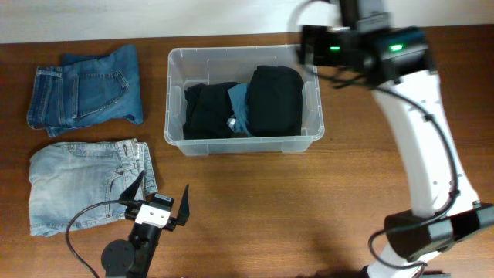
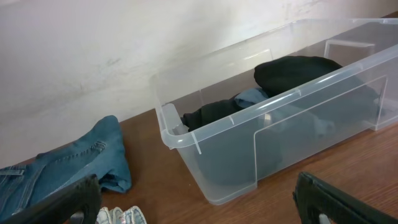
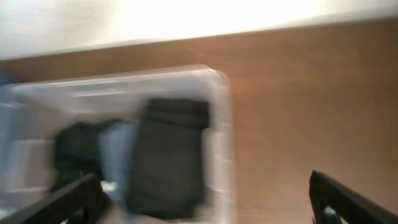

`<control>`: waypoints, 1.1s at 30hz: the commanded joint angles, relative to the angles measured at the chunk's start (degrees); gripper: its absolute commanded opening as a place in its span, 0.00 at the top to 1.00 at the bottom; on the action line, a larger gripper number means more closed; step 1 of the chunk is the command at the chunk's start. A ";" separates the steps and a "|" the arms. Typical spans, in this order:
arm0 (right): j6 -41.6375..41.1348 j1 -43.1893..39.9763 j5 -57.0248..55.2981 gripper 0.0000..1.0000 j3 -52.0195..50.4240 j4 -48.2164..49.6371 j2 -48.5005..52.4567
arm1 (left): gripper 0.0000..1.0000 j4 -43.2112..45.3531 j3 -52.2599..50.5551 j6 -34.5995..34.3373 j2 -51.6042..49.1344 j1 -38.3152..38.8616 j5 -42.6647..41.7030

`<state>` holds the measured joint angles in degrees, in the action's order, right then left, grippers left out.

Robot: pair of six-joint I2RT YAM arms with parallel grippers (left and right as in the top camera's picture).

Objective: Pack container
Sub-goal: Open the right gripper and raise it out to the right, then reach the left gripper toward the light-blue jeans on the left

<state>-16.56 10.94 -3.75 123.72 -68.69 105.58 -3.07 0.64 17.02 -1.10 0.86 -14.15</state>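
Container [image 1: 174, 100], overhead: on the wooden table [image 1: 347, 193], middle of the far side, lid off.
Contents, overhead: black folded garment [image 1: 274, 96] at the right end, second black garment [image 1: 207, 108] at the left end, grey-blue piece [image 1: 241, 104] between them.
Beside it, overhead: dark blue jeans [image 1: 85, 89] far left, pale jeans [image 1: 85, 185] near left, both apart from the container.
Left gripper [image 1: 160, 197], overhead: near edge, just right of the pale jeans, fingers spread wide, nothing in them.
Right arm [image 1: 417, 116], overhead: reaches from the near right up to the bin's far right corner.
Left wrist view: container [image 2: 249, 155] ahead, black garment [image 2: 298, 68] showing over its rim, dark blue jeans [image 2: 93, 155] to the left, fingers wide at both lower corners.
Right wrist view: blurred; right gripper [image 3: 208, 202] spread wide and empty, container [image 3: 217, 124] below at the left, a dark garment inside.
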 commanded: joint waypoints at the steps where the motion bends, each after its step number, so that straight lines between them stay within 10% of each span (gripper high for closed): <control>1: -2.21 -10.08 -2.95 0.01 -0.72 -5.49 2.12 | 0.01 -0.42 -0.11 0.66 0.33 -0.28 0.00; 14: -4.15 -32.89 1.79 0.02 -1.03 -13.64 8.09 | 0.01 -0.42 -0.11 0.63 0.33 -0.28 0.00; 33: -4.11 -33.51 1.99 0.01 -1.03 -13.62 9.18 | 0.01 0.66 -0.11 0.68 0.33 -0.31 2.75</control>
<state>-20.58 -22.63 -2.07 123.20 -82.30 114.45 -3.07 0.64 17.02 -1.13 0.86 -13.91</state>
